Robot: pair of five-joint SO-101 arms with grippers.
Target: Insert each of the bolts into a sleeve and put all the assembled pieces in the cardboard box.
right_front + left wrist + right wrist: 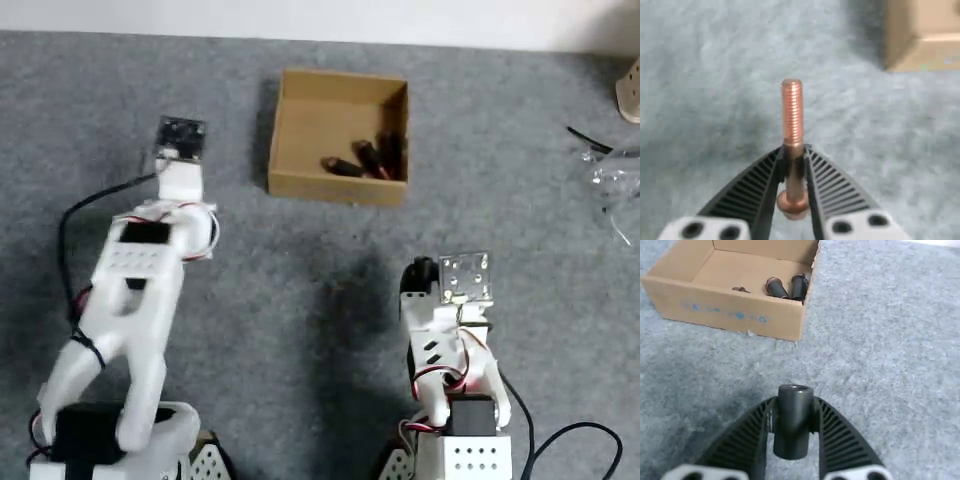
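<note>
In the left wrist view my left gripper [794, 159] is shut on a copper bolt [792, 117], head toward the wrist and threaded end pointing out over the grey carpet. My right gripper [792, 407] is shut on a black sleeve [792, 417], its open bore facing away from the wrist. The cardboard box [287, 160] stands at the back middle of the table and holds several assembled black pieces [372, 158], also seen as assembled pieces [785, 287]. The left arm [150, 260] sits left of the box and the right arm [450, 300] in front of the box's right side.
A corner of the cardboard box [920, 35] shows beyond the bolt. Clear plastic items [612, 175] lie at the far right edge of the table. Grey carpet lies open between the two arms.
</note>
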